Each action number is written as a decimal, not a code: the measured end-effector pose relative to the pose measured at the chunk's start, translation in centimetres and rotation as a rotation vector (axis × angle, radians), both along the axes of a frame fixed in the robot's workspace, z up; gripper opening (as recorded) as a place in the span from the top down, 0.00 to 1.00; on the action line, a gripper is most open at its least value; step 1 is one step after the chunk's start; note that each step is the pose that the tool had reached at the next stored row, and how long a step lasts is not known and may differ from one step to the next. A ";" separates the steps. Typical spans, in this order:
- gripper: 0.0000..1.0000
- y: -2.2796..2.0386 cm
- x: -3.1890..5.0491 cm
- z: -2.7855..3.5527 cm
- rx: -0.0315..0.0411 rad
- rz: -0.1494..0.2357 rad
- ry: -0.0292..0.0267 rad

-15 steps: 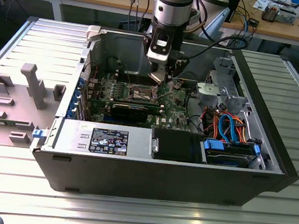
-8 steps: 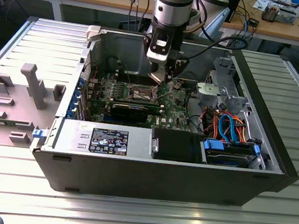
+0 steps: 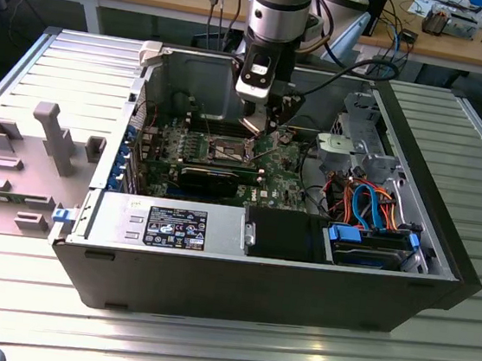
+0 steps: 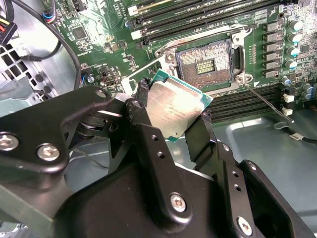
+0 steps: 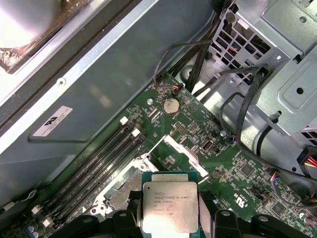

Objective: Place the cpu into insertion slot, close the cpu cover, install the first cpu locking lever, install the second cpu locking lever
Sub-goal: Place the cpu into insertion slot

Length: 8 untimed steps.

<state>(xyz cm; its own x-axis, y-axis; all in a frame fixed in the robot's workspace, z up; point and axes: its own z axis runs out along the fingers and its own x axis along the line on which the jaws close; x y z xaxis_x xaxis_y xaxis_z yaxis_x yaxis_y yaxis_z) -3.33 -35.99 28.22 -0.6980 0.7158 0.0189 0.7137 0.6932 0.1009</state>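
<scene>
The hand (image 4: 174, 110) grips the cpu (image 4: 173, 105) by two opposite edges between its black fingers (image 4: 198, 140), flat silvery face showing in both wrist views. It hangs inside the open computer case (image 3: 256, 278), toward the case's far wall, above the green circuit board (image 5: 237, 168). The insertion slot (image 4: 205, 62) lies bare just beside the cpu. The cpu cover (image 5: 182, 150) is swung open.
</scene>
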 end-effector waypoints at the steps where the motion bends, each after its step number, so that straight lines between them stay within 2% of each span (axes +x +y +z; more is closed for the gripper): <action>1: 0.46 0.00 0.00 0.00 0.0000 -0.002 0.0000; 8: 0.46 0.00 0.00 -0.03 0.0000 -0.015 0.0000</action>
<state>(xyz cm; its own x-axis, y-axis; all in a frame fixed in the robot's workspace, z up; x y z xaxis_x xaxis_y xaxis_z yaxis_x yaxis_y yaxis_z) -3.33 -35.99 28.19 -0.6875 0.7259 0.0189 0.7236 0.6828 0.1009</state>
